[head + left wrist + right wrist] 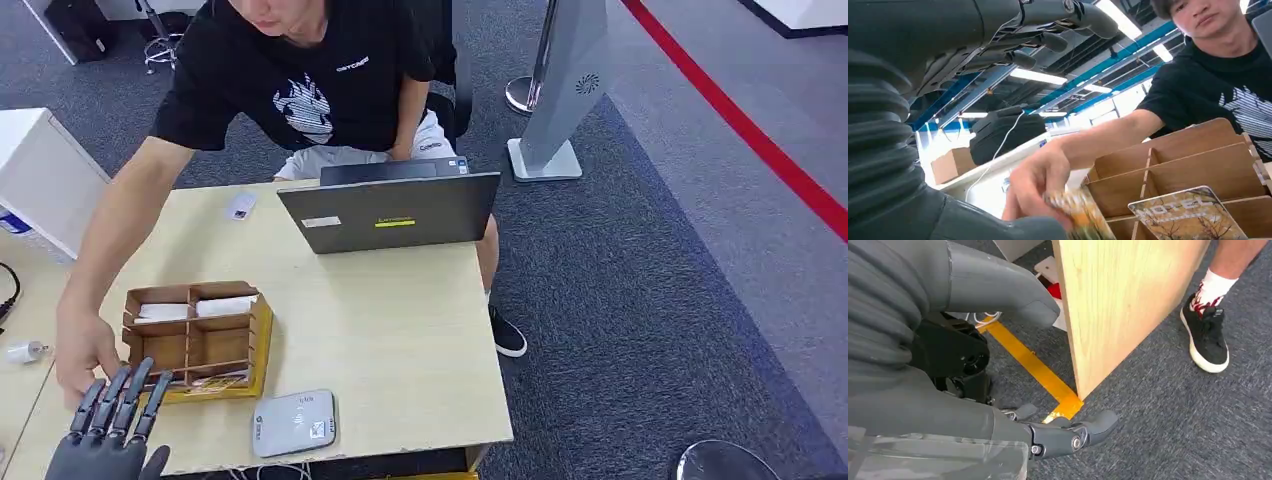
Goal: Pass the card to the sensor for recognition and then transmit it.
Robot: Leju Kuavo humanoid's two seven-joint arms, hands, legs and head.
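A patterned card (1080,216) is pinched in a person's hand (1040,180), right beside the thumb of my left hand (998,30). That hand's fingers (1083,17) are stretched out well away from the card. In the head view my left hand (105,432) hovers over the table's near left corner, fingers spread, just below the person's hand (80,350). The grey-white sensor pad (293,422) lies flat near the front edge, to the right of my left hand. My right hand (938,415) hangs beside the table's wooden side panel (1118,305), holding nothing.
A wooden divided box (200,340) with more cards stands next to the sensor; one card (1188,212) leans in it. A dark laptop (395,210) sits at the far edge in front of the seated person (320,80), whose shoe (1205,337) is by the table.
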